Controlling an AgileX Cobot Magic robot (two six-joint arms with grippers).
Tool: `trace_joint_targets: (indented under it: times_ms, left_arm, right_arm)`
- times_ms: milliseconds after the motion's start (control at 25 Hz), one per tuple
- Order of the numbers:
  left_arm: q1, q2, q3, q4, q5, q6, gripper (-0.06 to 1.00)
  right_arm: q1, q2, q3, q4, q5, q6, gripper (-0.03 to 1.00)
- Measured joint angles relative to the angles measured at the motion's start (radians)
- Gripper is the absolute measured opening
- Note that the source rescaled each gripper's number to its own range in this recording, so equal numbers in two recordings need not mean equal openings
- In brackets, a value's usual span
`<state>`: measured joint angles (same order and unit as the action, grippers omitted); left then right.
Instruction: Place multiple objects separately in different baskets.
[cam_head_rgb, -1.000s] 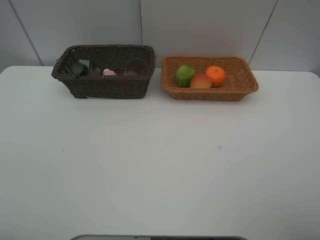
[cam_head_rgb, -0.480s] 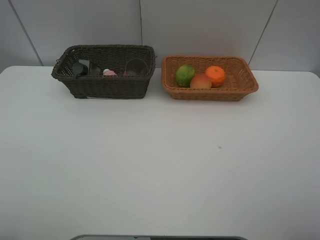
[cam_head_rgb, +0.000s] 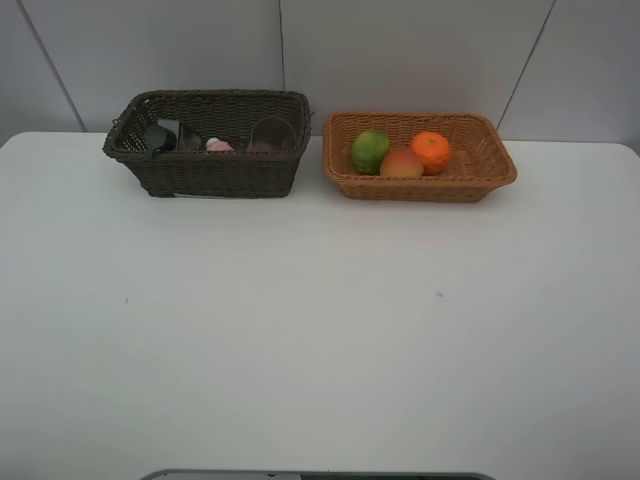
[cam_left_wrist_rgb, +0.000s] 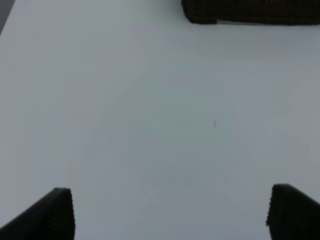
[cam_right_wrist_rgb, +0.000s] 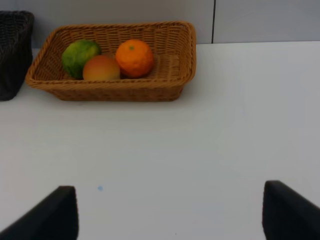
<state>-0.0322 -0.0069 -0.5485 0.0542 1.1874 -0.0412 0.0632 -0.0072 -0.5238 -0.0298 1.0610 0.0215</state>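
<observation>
The green fruit (cam_head_rgb: 369, 150), peach (cam_head_rgb: 401, 162) and tangerine (cam_head_rgb: 431, 151) sit together in the tan basket (cam_head_rgb: 497, 176), the bottles and cup (cam_head_rgb: 271, 134) in the dark basket (cam_head_rgb: 220, 176), sorted by kind, while each tool, left tool (cam_left_wrist_rgb: 170, 212) and right tool (cam_right_wrist_rgb: 170, 212), hangs released and empty over the table (cam_head_rgb: 320, 330).

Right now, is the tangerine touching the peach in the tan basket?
Touching. The right wrist view shows the tangerine pressed against the peach with no gap, inside the tan basket.
</observation>
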Motion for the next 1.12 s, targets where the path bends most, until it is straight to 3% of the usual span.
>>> trace_joint_targets:
  times_ms: [200, 520, 1120]
  left_arm:
    - [0.000, 0.000, 0.001, -0.020, -0.020, 0.023, 0.99]
    - [0.000, -0.001, 0.044, -0.129, -0.114, 0.076, 0.99]
    - [0.010, -0.001, 0.044, -0.137, -0.124, 0.076, 0.99]
  right_arm:
    - [0.000, 0.000, 0.000, 0.000, 0.000, 0.000, 0.55]
    - [0.000, 0.000, 0.000, 0.000, 0.000, 0.000, 0.55]
    - [0.000, 0.000, 0.000, 0.000, 0.000, 0.000, 0.55]
